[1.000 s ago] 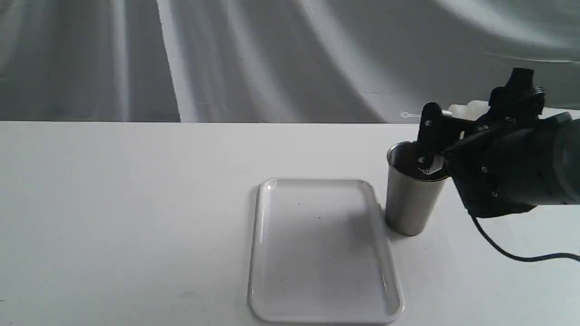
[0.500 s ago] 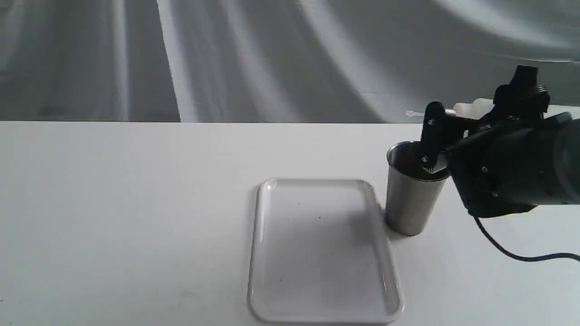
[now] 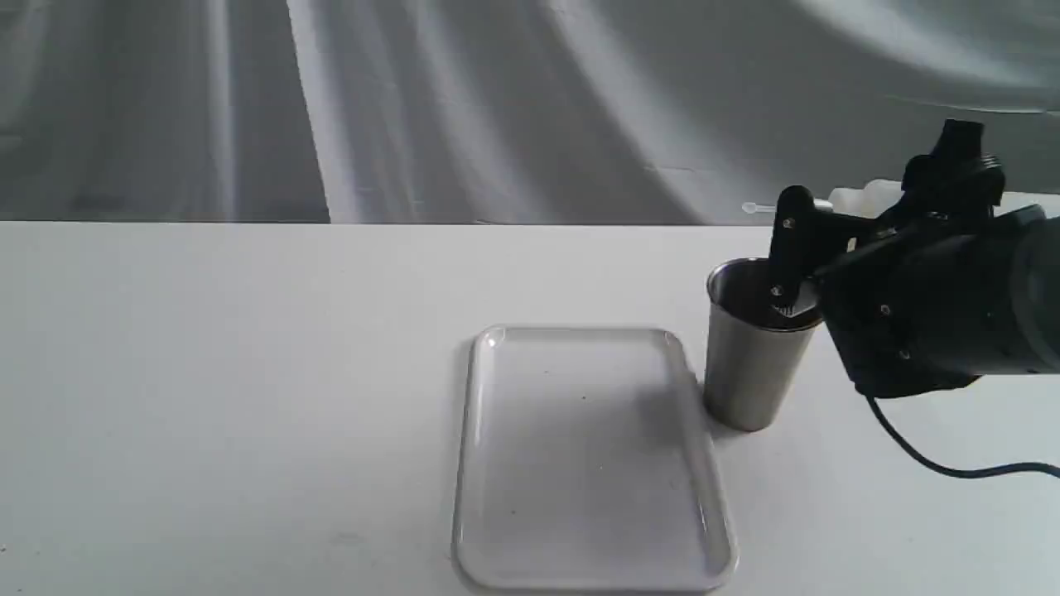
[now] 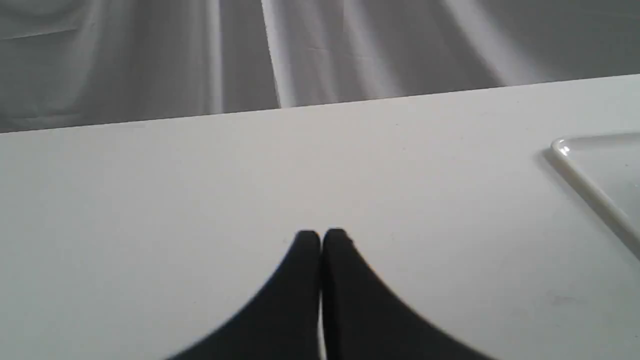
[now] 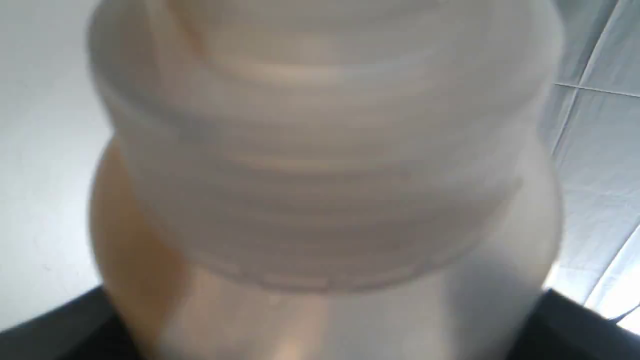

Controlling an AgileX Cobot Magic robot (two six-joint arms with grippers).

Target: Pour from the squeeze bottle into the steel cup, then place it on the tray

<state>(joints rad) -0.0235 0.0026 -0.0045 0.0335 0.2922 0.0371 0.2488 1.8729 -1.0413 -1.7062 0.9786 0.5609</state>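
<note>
The steel cup [image 3: 749, 372] stands upright just right of the white tray [image 3: 470, 430]. My right gripper [image 3: 795, 248] hangs over the cup's rim, shut on the squeeze bottle [image 3: 865, 199], which lies tipped on its side behind the fingers with its thin cap strap [image 3: 749, 209] sticking out to the left. In the right wrist view the translucent squeeze bottle [image 5: 320, 150] fills the frame, with amber liquid along one side. My left gripper [image 4: 320, 237] is shut and empty, well above bare table beside the tray's corner [image 4: 590, 185]. The nozzle tip is hidden.
A black cable [image 3: 927, 463] trails from the right arm across the table at the right. A grey cloth backdrop hangs behind the table's far edge. The tray holds nothing.
The right gripper with the bottle has shifted slightly to the right above the cup. The cup and tray have not moved.
</note>
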